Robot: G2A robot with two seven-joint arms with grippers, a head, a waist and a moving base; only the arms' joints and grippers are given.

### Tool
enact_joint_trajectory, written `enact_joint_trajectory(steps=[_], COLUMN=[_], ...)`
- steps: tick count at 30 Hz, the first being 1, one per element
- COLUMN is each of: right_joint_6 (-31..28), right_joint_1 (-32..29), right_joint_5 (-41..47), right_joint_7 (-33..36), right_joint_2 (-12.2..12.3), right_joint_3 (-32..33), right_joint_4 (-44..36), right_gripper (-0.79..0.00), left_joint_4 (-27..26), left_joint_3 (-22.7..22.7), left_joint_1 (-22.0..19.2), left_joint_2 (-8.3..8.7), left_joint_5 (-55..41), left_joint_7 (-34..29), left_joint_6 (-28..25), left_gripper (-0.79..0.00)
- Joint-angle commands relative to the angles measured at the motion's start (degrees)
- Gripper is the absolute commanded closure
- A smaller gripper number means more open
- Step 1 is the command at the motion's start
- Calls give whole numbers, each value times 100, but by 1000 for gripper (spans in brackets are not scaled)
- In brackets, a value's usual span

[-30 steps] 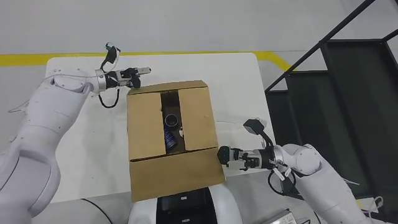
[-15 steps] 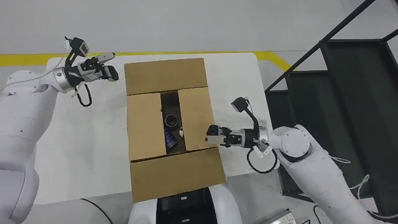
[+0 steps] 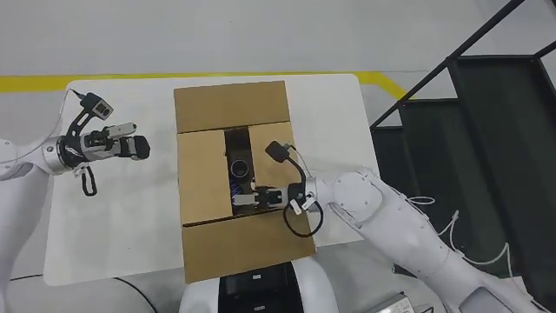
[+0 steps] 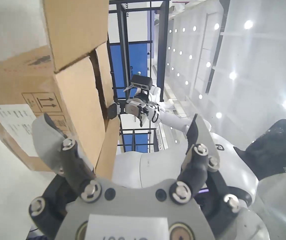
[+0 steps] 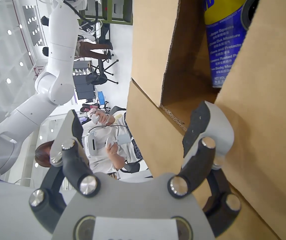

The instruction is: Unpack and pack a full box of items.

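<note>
Box (image 3: pixel 230 109), flaps (image 3: pixel 276 165) partly covering spray can (image 5: pixel 220 26), right claw (image 5: pixel 138 117) maybe touching

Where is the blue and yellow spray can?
In the top view, the spray can lies inside the box, in the gap between its flaps, beside the right gripper.

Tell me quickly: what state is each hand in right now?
Left hand: open, holding nothing.
Right hand: open, holding nothing, at the box opening.

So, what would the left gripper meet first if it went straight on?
Probably the near side of the brown cardboard box. The left gripper points toward it, though its height is unclear.
</note>
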Motion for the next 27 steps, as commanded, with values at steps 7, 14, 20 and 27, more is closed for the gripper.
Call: enact_joint_trajectory(steps=[7,14,20,27], right_joint_6=[-3,-3,418,536], right_joint_1=[-7,-7,405,984], right_joint_5=[-5,-5,-132,191], right_joint_7=[2,2,-83,-229], right_joint_2=[3,3,-159,-484], right_joint_3=[8,8,-417,-1016], right_joint_4=[-6,-6,-31,706], right_gripper=[-785,-785,-785,-785], left_joint_4=[20,15,-314,-454], left_joint_3=[14,12,-171,-582], left_joint_1=[-16,-3,103,350], left_joint_2=[-4,-5,58,180], left_joint_5=[16,22,457,731], left_joint_7=[7,59,508,703], left_joint_6=[-6,7,88,73], left_gripper=[-785,-785,-785,-785])
